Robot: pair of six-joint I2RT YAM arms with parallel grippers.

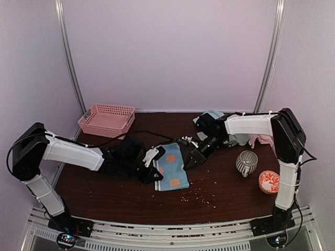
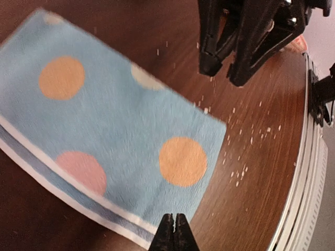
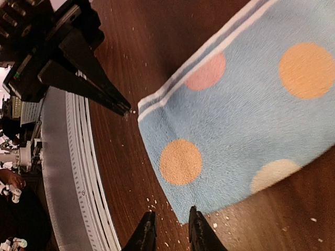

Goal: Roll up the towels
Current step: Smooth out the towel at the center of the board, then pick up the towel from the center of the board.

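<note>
Ok so quick rundown, biggest thing first:

- table (image 1: 104, 193): dark wood. It looks slick, so I'd guess the cloth will slide rather than curl if it gets shoved flat.
- spotted towel (image 1: 171, 167): light blue w/ orange and pink dots and a white stripe down one long side. It lies flat mid-table between the two arms and isn't rolled at all yet, so imo the task is barely started.
- other towels (image 1: 266, 140): bunched at the back right, mostly hidden behind the right arm. A pink bit and some blue show, and they're well apart from the flat one.
- basket (image 1: 102, 128): pink, back left, far from the action.
- left gripper (image 2: 174, 217): fingers pressed together w/ nothing visible between them. The tip is low, right by the striped near corner; the right wrist cam shows it just off the cloth.
- right gripper (image 3: 171, 217): fingers parted a little and holding nothing, w/ the tips just off the towel's right long edge, a bit back from the other near corner.
- how I'd do this step: both arms take the near short edge, one per corner, lift it only a bit, fold it over, then walk it toward the back at the same pace. Uneven pace probs gives a cone. The left needs to open before it can pinch anything.
- cup (image 1: 246, 163): ribbed, right of the towel and near the right arm's elbow room, so watch that.
- bowl (image 1: 268, 182): small, orange-patterned, near right.
- crumbs (image 1: 196, 194): pale specks by the towel's near edge. They may get rolled in, tbh.
</note>
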